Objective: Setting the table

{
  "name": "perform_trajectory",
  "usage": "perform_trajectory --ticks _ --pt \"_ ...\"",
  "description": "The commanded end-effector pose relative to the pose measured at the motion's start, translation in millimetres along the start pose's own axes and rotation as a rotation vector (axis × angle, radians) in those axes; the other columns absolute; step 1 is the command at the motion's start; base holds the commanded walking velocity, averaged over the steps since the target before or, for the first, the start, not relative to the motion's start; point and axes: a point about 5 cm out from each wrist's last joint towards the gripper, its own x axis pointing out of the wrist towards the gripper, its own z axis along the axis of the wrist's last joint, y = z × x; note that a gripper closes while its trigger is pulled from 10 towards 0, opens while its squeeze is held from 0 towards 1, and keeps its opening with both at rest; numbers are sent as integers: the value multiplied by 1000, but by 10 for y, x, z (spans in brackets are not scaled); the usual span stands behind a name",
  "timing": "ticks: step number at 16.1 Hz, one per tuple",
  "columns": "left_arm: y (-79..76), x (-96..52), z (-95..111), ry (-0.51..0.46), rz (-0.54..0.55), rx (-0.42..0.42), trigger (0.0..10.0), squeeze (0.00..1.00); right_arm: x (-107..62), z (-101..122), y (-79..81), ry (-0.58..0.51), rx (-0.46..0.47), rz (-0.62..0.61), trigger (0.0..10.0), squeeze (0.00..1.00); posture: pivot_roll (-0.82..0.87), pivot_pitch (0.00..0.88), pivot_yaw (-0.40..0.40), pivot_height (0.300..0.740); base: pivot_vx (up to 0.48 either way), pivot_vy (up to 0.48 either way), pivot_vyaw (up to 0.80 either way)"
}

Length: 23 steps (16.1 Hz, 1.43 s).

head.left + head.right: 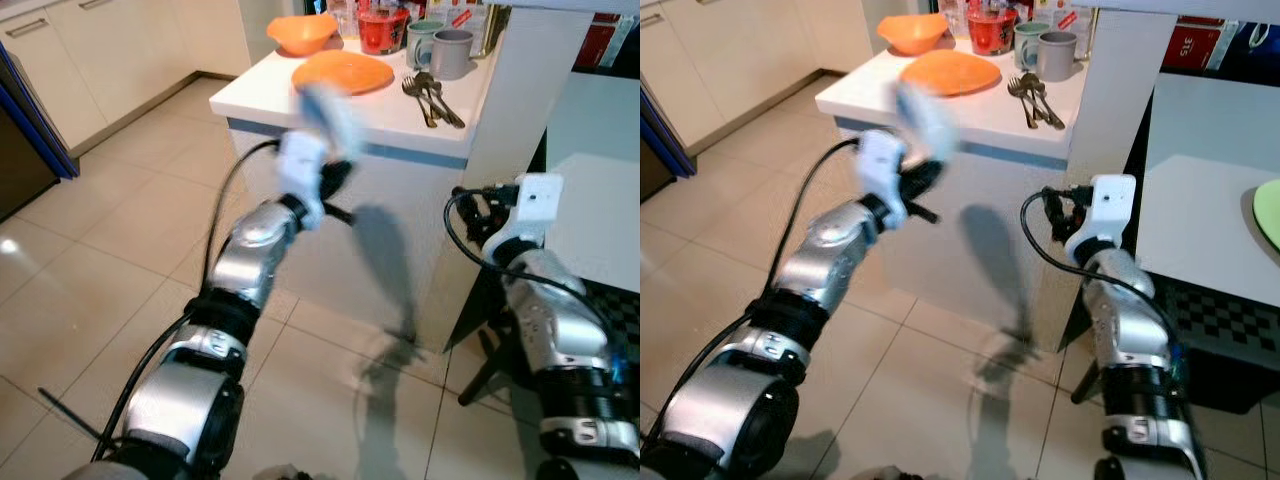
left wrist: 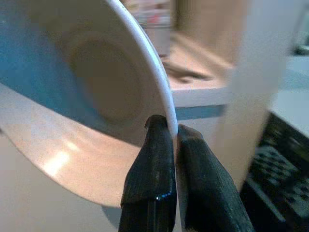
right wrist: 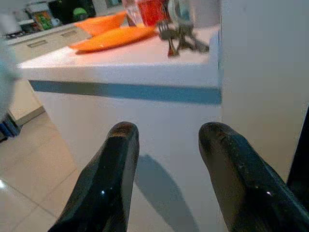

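Left gripper (image 2: 175,133), fingers pinched on rim of pale bowl (image 2: 96,92), held edge-up near the counter (image 1: 440,125); white table (image 1: 1200,220) lies far right; right gripper (image 3: 169,140) open, empty, nearer it.

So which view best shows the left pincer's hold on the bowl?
The left wrist view: the left pincer is shut on the rim of the pale bowl. In the eye views the bowl is a blur, the grip hidden.

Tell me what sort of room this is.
Most likely a home kitchen: a white counter holding an orange plate, mugs and cutlery, with cream cabinets along a tiled floor.
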Motion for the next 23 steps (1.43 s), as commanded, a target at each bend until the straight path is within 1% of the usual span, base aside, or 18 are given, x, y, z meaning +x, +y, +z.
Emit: perform_trajectory --ticks 1,2,3,4,5,6,7,8,9,10,11,13,14,15,16,17,18,23 --pt "106 -39 4 -8 77 -50 0 0 16 -40 32 15 34 -9 10000 0 -17 0 79 740 0 0 0" --pt "131 -65 -71 15 123 -109 0 0 18 -87 66 28 44 -8 10000 0 -15 0 76 740 0 0 0" --pt "106 -87 -176 48 142 -132 0 0 20 -138 94 43 50 -6 10000 0 -14 0 74 740 0 0 0" --pt "81 -98 -257 67 170 -188 0 0 26 -196 82 63 73 -26 10000 0 -14 0 68 740 0 0 0" --pt "78 -106 -312 79 208 -244 0 0 33 -255 58 87 115 -70 10000 0 -13 0 64 740 0 0 0" --pt "82 -111 -334 87 223 -239 0 0 39 -283 68 102 119 -80 10000 0 -11 0 59 740 0 0 0" --pt "102 -115 -340 89 252 -212 0 0 51 -326 115 122 92 -76 10000 0 -8 0 56 740 0 0 0" --pt "110 -110 -335 94 258 -216 0 0 52 -333 137 125 81 -63 10000 0 -8 0 56 740 0 0 0" --pt "127 -110 -334 111 264 -183 0 0 51 -334 149 125 52 -52 10000 0 -5 0 53 740 0 0 0" --pt "150 -122 -352 135 268 -145 0 0 57 -335 127 126 33 -57 10000 0 -7 0 54 740 0 0 0" --pt "170 -132 -363 150 272 -124 0 0 66 -323 100 122 43 -65 10000 0 -6 0 53 740 0 0 0" --pt "187 -129 -362 155 277 -120 0 0 72 -326 92 125 41 -70 10000 0 -6 0 55 740 0 0 0" --pt "177 -117 -343 151 266 -97 0 0 74 -323 89 125 36 -73 10000 0 -7 0 54 740 0 0 0" --pt "164 -100 -325 148 256 -82 706 0 76 -327 102 125 33 -71 10000 0 -7 0 56 740 0 0 0" --pt "163 -98 -324 149 257 -84 706 0 77 -329 104 125 32 -70 10000 0 -7 0 56 740 0 0 0" --pt "159 -84 -300 143 245 -54 784 0 83 -328 105 125 28 -68 10000 0 -8 0 57 740 0 0 0" --pt "157 -81 -293 139 242 -52 0 0 83 -327 106 125 28 -68 10000 0 -8 0 57 740 0 0 0" --pt "114 -66 -266 112 203 -37 0 0 68 -356 117 127 29 -65 10000 0 -14 0 61 740 0 0 0"
